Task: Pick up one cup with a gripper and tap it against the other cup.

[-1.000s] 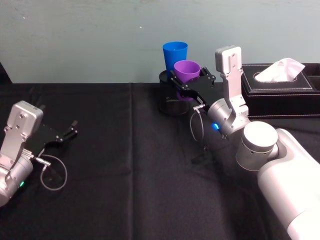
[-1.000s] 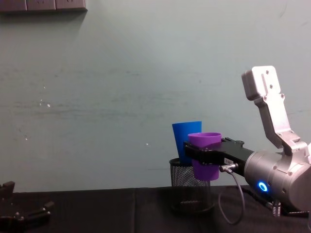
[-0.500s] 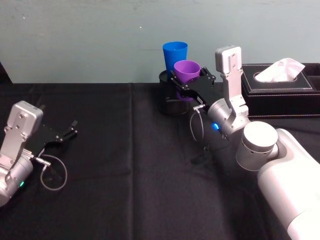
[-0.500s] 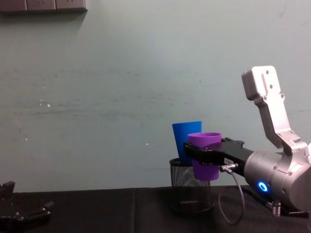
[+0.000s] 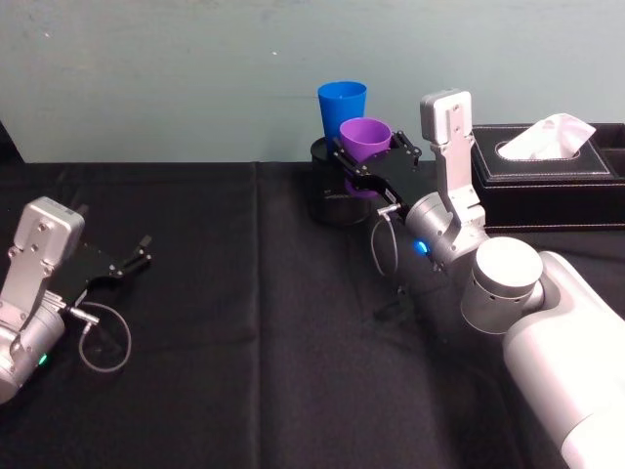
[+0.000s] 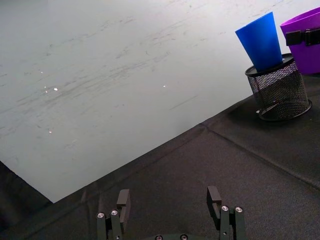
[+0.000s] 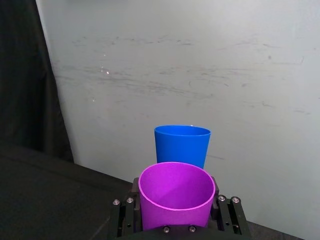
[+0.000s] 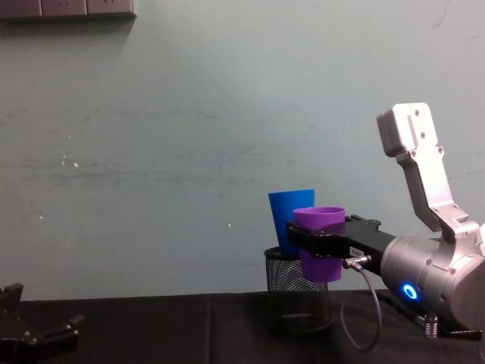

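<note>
The purple cup (image 5: pixel 366 142) (image 8: pixel 320 243) (image 7: pixel 176 194) is held upright in the air with my right gripper (image 5: pixel 369 161) (image 8: pixel 318 244) shut on its sides. Just behind it the blue cup (image 5: pixel 342 103) (image 8: pixel 290 216) (image 7: pixel 182 145) (image 6: pixel 263 41) stands in a black mesh pen holder (image 5: pixel 327 186) (image 8: pixel 294 296) (image 6: pixel 278 90). The two cups look very close or touching; I cannot tell which. My left gripper (image 5: pixel 137 256) (image 6: pixel 170 202) rests open near the table's left side, with nothing between its fingers.
A black tissue box (image 5: pixel 547 176) with white tissue sticking out sits at the back right, beside my right arm. Black cloth (image 5: pixel 254 322) covers the table. A pale wall (image 8: pixel 189 136) rises just behind the pen holder.
</note>
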You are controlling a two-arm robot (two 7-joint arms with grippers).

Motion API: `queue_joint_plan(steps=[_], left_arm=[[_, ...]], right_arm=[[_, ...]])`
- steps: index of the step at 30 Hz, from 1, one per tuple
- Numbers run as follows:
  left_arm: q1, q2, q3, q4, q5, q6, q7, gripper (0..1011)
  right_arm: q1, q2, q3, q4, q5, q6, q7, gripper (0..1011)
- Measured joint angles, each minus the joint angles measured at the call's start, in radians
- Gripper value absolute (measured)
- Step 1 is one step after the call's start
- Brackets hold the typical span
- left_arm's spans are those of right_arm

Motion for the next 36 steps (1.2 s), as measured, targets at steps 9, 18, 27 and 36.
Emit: queue_joint_plan(steps=[9, 18, 27, 36], left_arm=[[0.0, 0.0, 0.0, 0.0, 0.0, 0.0, 0.0, 1000], [0.0, 0.0, 0.0, 0.0, 0.0, 0.0, 0.0, 1000], [0.0, 0.0, 0.0, 0.0, 0.0, 0.0, 0.0, 1000], [0.0, 0.0, 0.0, 0.0, 0.0, 0.0, 0.0, 1000]], right_arm=[[0.0, 0.0, 0.0, 0.0, 0.0, 0.0, 0.0, 751], [0.0, 0.0, 0.0, 0.0, 0.0, 0.0, 0.0, 751], [0.0, 0.0, 0.0, 0.0, 0.0, 0.0, 0.0, 751], [0.0, 0.0, 0.0, 0.0, 0.0, 0.0, 0.0, 751]])
